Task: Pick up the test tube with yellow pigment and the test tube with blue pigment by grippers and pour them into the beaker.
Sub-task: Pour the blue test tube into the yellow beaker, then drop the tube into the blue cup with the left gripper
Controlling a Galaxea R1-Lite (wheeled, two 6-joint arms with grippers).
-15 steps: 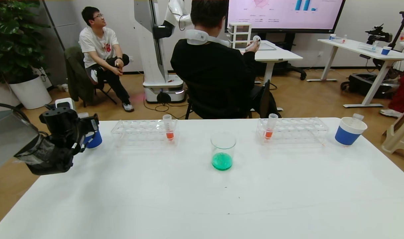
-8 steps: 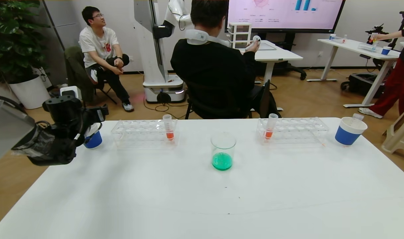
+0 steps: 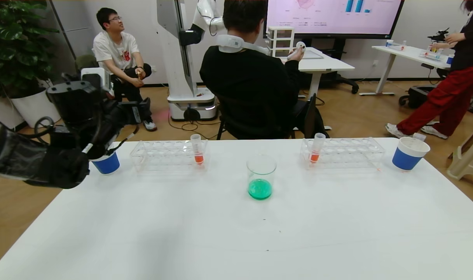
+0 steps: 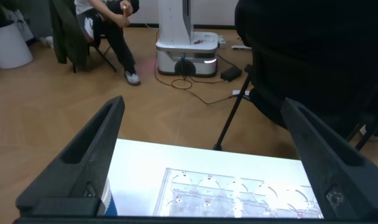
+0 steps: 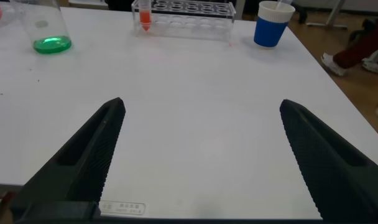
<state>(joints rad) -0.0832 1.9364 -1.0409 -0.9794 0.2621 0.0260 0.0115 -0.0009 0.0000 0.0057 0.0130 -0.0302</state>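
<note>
Left hand (image 3: 137,112) raised, fingers spread wide; right hand (image 5: 201,155) low, fingers also apart

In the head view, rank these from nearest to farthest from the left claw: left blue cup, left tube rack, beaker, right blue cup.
1. Left blue cup, at the table's left edge, just under the left claw.
2. Left tube rack, next along the far side.
3. Beaker, mid-table, with green liquid.
4. Right blue cup, at the far right edge.

A white table (image 3: 220,233) carries the beaker (image 3: 261,177) of green liquid near its centre. Along the far edge stand two clear racks (image 3: 168,154) (image 3: 342,151), with blue cups (image 3: 106,163) (image 3: 409,153) at the far corners.
</note>
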